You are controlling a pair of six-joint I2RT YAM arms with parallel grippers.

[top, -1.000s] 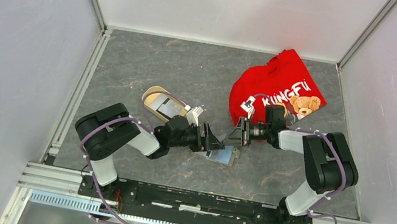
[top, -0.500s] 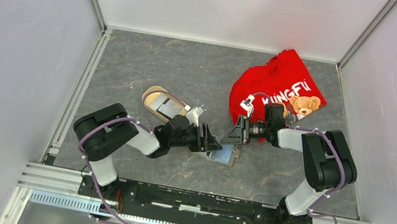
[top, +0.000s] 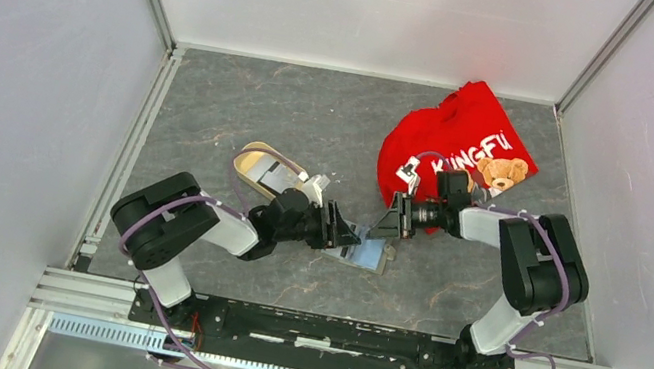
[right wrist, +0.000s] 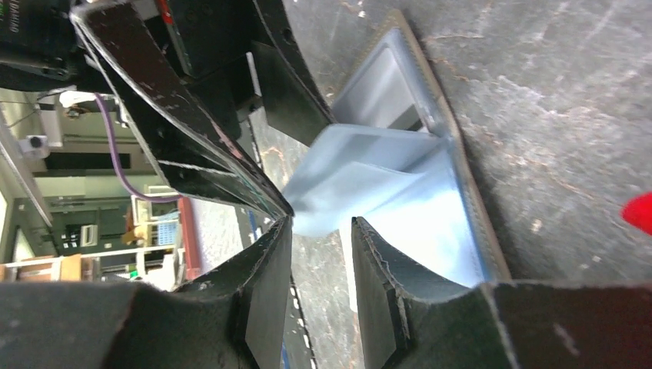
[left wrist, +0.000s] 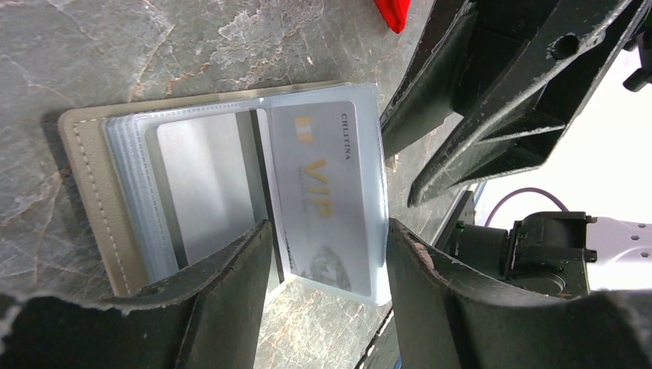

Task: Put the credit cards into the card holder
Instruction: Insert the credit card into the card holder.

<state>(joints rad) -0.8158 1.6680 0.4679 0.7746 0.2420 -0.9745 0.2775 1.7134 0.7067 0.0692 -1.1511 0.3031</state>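
Now: holder point(left wrist: 86, 192) lies open on the surface point(top: 315, 111), near centre, between the two grippers.

- Card point(left wrist: 323, 177), pale with gold "VIP" lettering, sits inside a clear leaf point(right wrist: 361, 184) of the holder. That leaf stands up near the holder's middle.
- Left gripper point(left wrist: 327, 227): jaws wide, one finger on each side of the carded leaf. Probable reason: keep the card square and bear it down into the pocket. Whether the fingers touch the leaf edges, cannot tell.
- Right gripper point(right wrist: 319, 231): jaws narrow, set around the raised free edge of the leaf, which stands up off the holder in the right wrist view. Probable reason: keep the pocket lifted and steady while the other arm works. Firm pinch on both sides not confirmed.
- Grippers face each other, tips near, apart.
- Tray point(top: 249, 159), far-left of the holder, carries a pale piece point(top: 282, 177), likely another card awaiting its turn.
- Shirt point(top: 457, 142) at far right, apart from the work.

Judgement: one card about seated, more to follow. Risk: the leaf buckles or the light holder slides if either arm pushes sideways.
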